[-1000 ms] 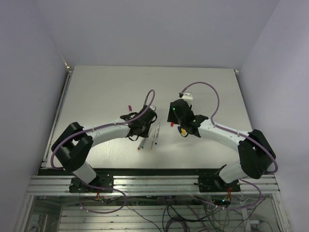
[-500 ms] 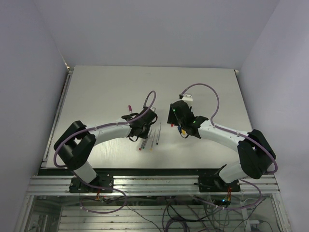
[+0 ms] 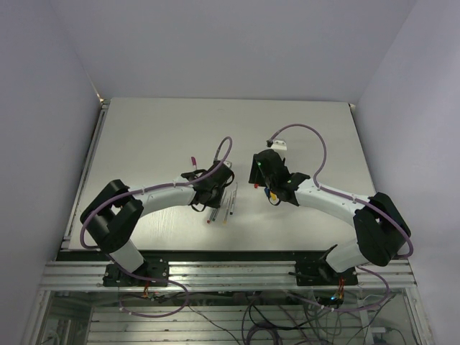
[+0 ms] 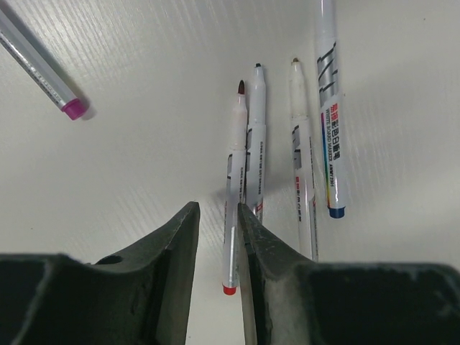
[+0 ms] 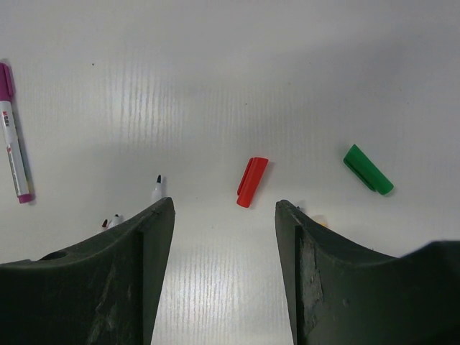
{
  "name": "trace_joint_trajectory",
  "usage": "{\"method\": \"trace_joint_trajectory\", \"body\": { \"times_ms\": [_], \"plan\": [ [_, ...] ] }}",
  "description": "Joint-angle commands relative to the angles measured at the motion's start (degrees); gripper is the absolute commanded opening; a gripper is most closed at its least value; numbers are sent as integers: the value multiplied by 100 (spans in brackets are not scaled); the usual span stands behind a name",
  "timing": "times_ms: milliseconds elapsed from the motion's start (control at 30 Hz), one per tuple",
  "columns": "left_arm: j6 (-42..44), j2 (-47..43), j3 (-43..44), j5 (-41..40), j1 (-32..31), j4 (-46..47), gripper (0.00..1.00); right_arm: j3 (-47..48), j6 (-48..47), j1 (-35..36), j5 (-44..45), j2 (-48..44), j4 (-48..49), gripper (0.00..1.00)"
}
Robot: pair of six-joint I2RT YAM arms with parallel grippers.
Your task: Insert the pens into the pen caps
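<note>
- The left gripper [image 4: 218, 212] sits low over the bench [image 3: 158, 129], its jaws only narrowly parted and straddling the rear half of the red-ended pen [image 4: 233, 187]. One finger is right against the barrel and a sliver of bench shows on the other side, so the pen is not clamped.
- That pen lies flat, its bare tip pointing away from the gripper, and it touches a dark-tipped pen [image 4: 255, 144] alongside it.
- Beyond those lie a yellowish-tipped pen [image 4: 300, 151] and a blue-ended pen [image 4: 328, 108], all four roughly parallel.
- A magenta-ended pen [image 4: 43, 72] lies apart from them, at an angle.
- The right gripper [image 5: 224, 208] is spread wide and holds nothing.
- In the right wrist view the red cap [image 5: 251, 181] lies on its side just ahead of the gap between the fingers.
- The green cap [image 5: 368, 169] lies off to one side of the red cap; both are loose on the bench, on no pen.
</note>
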Motion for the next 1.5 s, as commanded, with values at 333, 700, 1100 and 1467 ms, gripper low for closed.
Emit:
{"method": "trace_joint_trajectory", "body": {
  "times_ms": [333,700,1100,1467],
  "plan": [
    [-125,171,-139,174,-121,66,38,-46,70,18,-17,-43,114,58],
    [-128,394,-173,-2,-143,-29,36,17,38,17,-33,17,101,58],
    [-254,862,-140,-342,-145,-532,25,43,108,18,-52,65,35,58],
    [-473,584,-471,-207,-148,-368,7,97,170,19,-59,148,-84,58]
  ]
}}
